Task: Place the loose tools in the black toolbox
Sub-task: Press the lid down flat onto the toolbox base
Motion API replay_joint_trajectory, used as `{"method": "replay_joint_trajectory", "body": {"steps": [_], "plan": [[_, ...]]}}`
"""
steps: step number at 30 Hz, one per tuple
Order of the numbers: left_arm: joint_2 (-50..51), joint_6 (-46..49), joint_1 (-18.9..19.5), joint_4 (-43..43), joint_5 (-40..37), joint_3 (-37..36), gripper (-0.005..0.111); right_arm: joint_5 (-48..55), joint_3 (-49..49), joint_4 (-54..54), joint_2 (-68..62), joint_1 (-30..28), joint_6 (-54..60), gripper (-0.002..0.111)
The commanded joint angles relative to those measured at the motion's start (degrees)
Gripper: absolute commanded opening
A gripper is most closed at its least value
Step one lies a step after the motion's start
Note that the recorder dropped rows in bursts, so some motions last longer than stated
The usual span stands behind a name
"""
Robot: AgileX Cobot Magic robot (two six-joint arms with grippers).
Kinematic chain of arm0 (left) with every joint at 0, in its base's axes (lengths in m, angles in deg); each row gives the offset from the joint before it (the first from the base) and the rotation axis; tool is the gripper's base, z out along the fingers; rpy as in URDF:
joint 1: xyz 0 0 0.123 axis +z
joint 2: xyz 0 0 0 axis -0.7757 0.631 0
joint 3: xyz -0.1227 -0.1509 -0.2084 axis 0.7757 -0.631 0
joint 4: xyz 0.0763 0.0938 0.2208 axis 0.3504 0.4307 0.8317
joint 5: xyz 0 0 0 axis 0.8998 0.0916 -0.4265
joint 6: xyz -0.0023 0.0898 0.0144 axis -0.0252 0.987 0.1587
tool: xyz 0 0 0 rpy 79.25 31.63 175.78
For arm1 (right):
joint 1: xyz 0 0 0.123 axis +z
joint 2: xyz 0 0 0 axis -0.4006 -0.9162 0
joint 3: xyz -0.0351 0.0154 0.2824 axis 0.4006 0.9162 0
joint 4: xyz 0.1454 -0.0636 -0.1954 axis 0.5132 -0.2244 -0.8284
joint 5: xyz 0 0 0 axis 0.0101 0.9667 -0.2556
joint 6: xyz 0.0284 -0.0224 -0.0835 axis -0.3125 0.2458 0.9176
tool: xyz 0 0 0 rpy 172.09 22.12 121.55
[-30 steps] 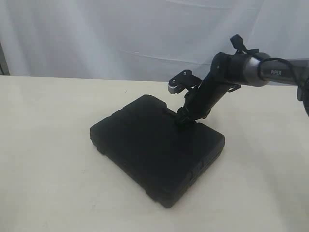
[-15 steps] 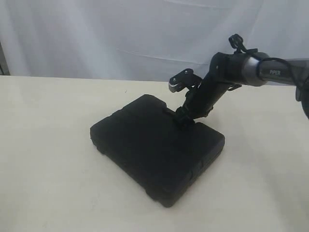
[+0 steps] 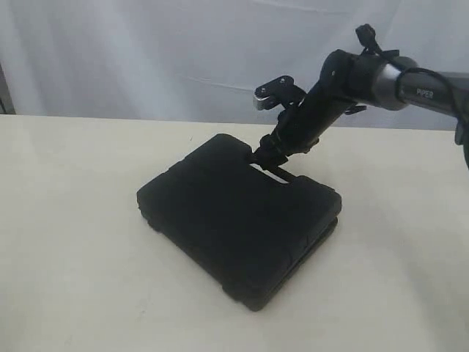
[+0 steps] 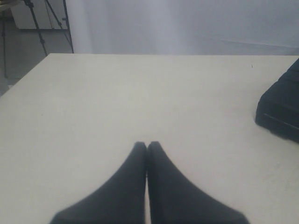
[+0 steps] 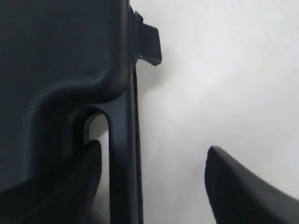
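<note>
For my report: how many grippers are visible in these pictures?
2. The right gripper is at the black toolbox handle, fingers open astride it. The left gripper, fingers shut, is over the table, seen only by its wrist camera.

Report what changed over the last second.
The right tool rose and shifted left in the exterior view, its jaws open astride the handle. The handle edge of the black toolbox appears to have lifted slightly with it. The toolbox's near corner stayed put.
</note>
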Motion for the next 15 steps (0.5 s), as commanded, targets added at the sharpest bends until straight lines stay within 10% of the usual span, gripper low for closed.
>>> {"method": "replay_joint_trajectory", "body": {"steps": [1, 15], "plan": [[-0.1, -0.2, -0.3, -0.5, 0.5, -0.1, 0.000, 1.8, -0.3, 0.4, 0.8, -0.5, 0.4, 0.062], [-0.1, -0.2, -0.3, -0.5, 0.5, -0.1, 0.000, 6.5, -0.4, 2.4, 5.3, -0.5, -0.6, 0.062]]}}
